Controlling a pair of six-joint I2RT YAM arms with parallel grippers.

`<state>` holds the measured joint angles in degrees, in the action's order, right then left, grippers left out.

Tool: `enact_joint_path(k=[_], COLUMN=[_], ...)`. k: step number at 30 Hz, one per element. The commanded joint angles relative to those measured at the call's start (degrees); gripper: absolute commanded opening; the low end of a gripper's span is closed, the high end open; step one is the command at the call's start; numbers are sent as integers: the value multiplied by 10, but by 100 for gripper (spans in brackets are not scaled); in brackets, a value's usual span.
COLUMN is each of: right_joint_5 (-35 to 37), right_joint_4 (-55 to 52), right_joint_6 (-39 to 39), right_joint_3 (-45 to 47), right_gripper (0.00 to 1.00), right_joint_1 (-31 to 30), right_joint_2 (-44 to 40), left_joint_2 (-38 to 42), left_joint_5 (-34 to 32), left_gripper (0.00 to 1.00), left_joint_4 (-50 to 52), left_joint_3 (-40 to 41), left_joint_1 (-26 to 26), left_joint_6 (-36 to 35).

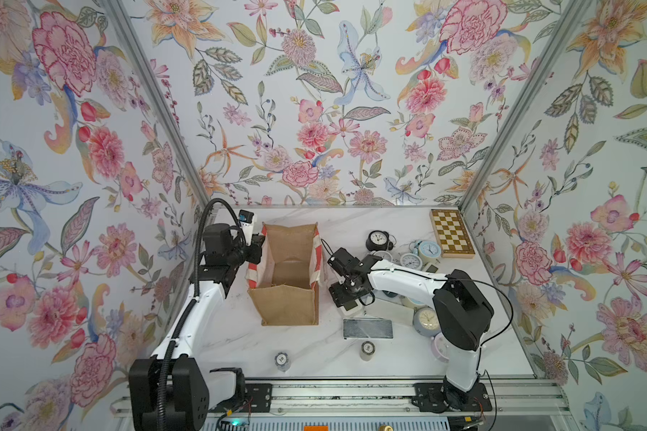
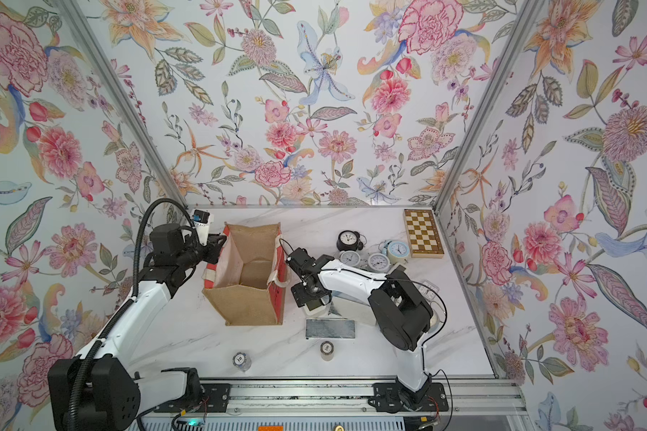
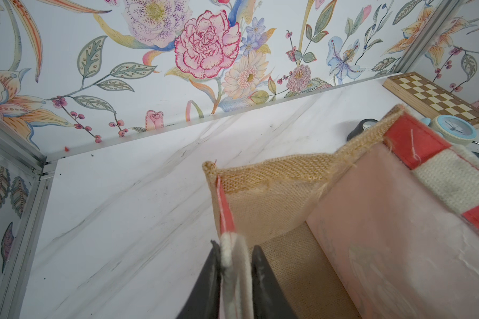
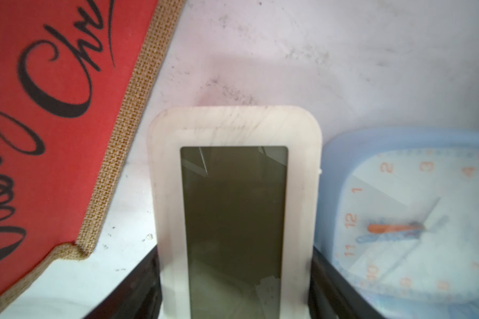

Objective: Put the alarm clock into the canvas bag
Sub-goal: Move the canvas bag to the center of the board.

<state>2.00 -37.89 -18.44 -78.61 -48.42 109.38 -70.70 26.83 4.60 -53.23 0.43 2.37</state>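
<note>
The left gripper (image 3: 236, 245) is seen clamped on a whitish woven strap at the left rim of the canvas bag (image 1: 288, 306), one dark finger on each face of the strap. The bag is stood upright and open-mouthed on the white marble-patterned table (image 1: 240, 336). It is boxy, made of coarse tan burlap with a pale smooth lining, and its sides are trimmed in red and white stripes. On its right outer wall a red panel with black looping script is shown in the right wrist view. Just right of the bag, the right gripper (image 4: 235, 256) is lowered over the alarm clock (image 4: 234, 221), with its black jaws set apart along the two long edges. Whether they press on the clock cannot be told. The clock is laid flat on the table, outside the bag. It is a white slab with rounded corners and a dark, blank rectangular screen. A pale blue, rounded-square clock (image 4: 412, 221) with orange numerals is seen just beside it, on the side away from the bag. Farther right of the bag, a black round clock (image 1: 378, 240) and a wooden chessboard box (image 1: 452, 233) are found.
</note>
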Motion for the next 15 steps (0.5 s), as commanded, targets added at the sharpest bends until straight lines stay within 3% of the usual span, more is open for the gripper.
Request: enact_joint_path(k=[1, 7, 10, 15], right_joint_5=[-3, -1, 3, 6], right_joint_4=[-14, -14, -13, -13], right_joint_6=[5, 2, 2, 5], right_joint_3=[4, 1, 0, -1], right_gripper=[74, 70, 77, 78], right_joint_1=[-4, -3, -4, -4], right_joint_2=[-7, -3, -6, 1], left_joint_2=[13, 13, 13, 14], left_joint_5=[13, 11, 14, 14], left_gripper=[23, 24, 24, 25], left_joint_4=[-6, -6, -6, -5], left_joint_3=[6, 7, 7, 7], left_joint_1=[6, 6, 6, 7], left_joint_6=[4, 3, 3, 4])
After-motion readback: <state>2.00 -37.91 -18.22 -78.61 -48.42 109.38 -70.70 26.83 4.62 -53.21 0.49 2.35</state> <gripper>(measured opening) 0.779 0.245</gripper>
